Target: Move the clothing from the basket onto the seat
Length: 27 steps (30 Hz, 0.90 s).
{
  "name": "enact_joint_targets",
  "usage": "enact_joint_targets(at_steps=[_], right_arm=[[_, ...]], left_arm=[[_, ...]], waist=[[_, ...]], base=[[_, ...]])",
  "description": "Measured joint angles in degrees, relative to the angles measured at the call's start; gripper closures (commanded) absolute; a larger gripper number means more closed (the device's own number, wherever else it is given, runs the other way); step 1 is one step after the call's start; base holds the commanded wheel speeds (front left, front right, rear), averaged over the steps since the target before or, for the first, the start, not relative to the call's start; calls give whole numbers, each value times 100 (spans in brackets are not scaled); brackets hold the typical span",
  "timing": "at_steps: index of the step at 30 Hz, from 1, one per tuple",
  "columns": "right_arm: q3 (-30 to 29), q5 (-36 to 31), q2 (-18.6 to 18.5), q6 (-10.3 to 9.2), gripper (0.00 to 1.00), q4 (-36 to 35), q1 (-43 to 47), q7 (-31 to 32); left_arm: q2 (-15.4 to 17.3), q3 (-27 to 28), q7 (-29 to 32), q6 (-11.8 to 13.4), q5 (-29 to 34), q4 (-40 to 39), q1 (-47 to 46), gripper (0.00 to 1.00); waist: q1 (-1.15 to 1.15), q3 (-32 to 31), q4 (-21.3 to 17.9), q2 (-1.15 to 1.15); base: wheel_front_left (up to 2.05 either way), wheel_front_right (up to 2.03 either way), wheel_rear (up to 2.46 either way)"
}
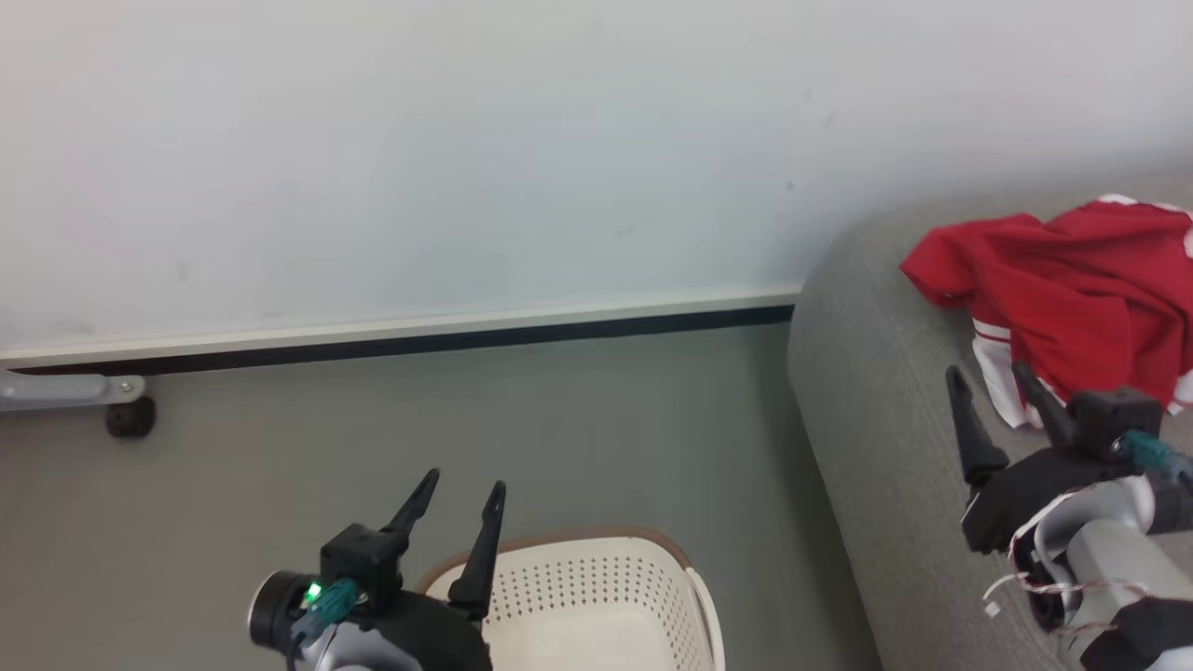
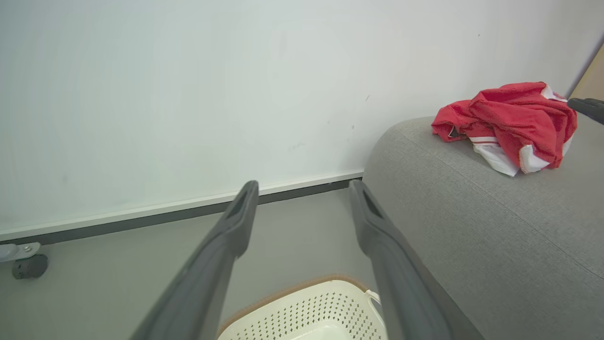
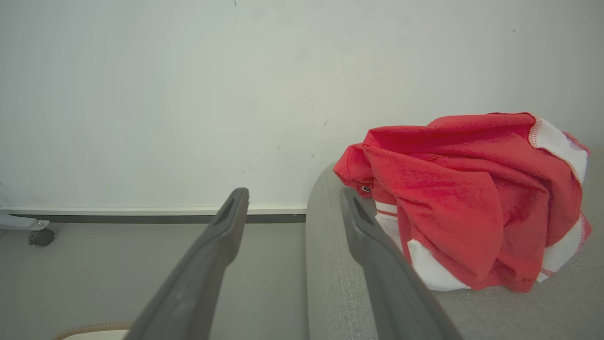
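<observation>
The red clothing point(image 1: 1072, 298) with white trim lies in a crumpled heap on the grey seat point(image 1: 876, 391) at the right. My right gripper point(image 1: 990, 373) hovers open over the seat just in front of the heap, empty. In the right wrist view the clothing point(image 3: 472, 203) sits right of my fingers point(image 3: 363, 231). The cream basket point(image 1: 596, 596) stands on the floor at bottom centre; the part I see holds nothing. My left gripper point(image 1: 461, 489) is open above its left rim. The left wrist view shows the basket point(image 2: 306, 311), the seat point(image 2: 472, 226) and the clothing point(image 2: 509, 123).
A white wall with a dark skirting strip point(image 1: 401, 340) runs behind. A grey caster and metal leg point(image 1: 126, 415) stand at the far left on the grey floor point(image 1: 466, 419) between wall and basket.
</observation>
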Motion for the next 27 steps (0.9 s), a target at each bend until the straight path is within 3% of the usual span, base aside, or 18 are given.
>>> enact_joint_targets(at_steps=[13,27], right_arm=[[47,42,397,-346,0,-1361,1401,0],[141,-247,669,-865,0,-2914,2782,-1]], left_arm=[[324,546,0,144,-23,-615,978,0],[600,1138,0,243,104,-1224,1870,0]], waist=[[1,-595,525,0],[2,-771,563,0]], base=[[0,0,0],[0,0,0]])
